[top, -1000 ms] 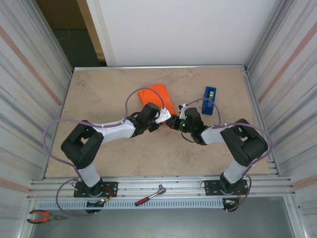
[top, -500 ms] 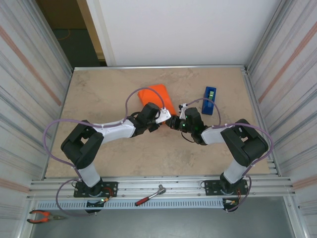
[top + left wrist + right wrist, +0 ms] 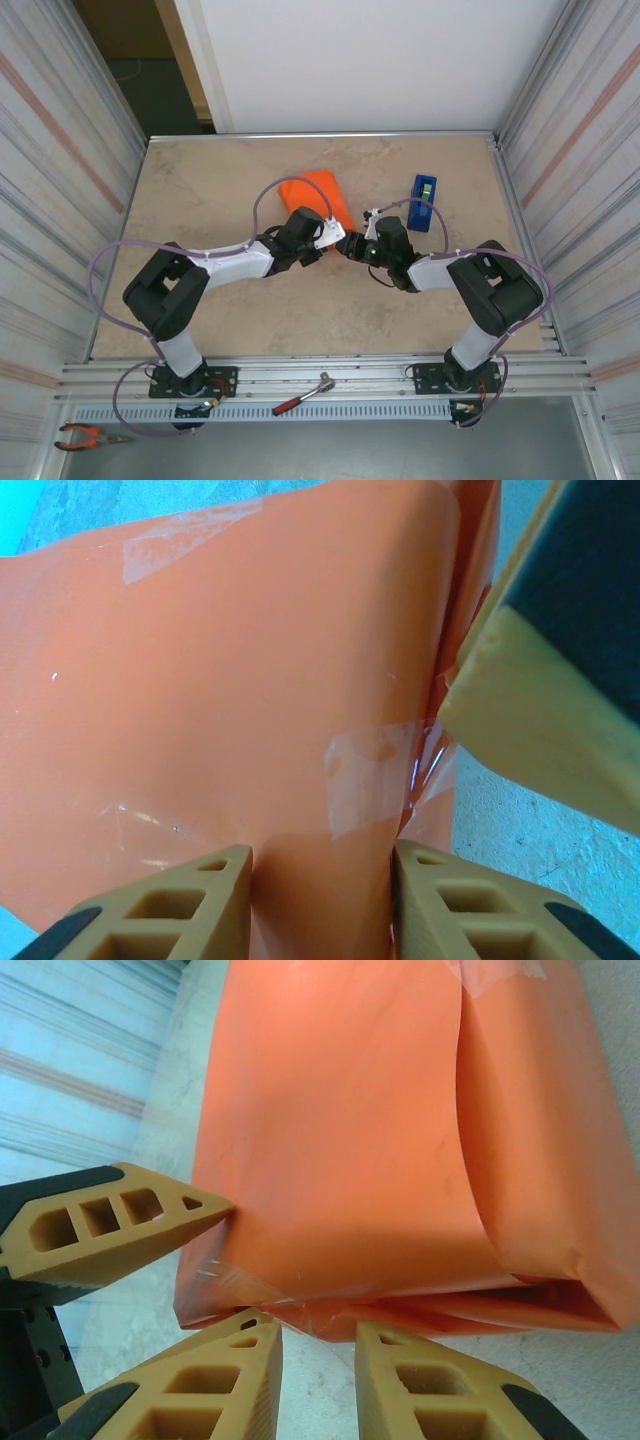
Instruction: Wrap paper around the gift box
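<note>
Left gripper clamps the taut paper (clear tape patches stuck on it). Right gripper sits slightly parted at the folded end; whether it grips is unclear.

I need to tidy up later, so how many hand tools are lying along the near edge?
2: a red-handled ratchet wrench on the near rail, about midway across, and orange-handled pliers at the near left corner. Others may be hidden.
</note>
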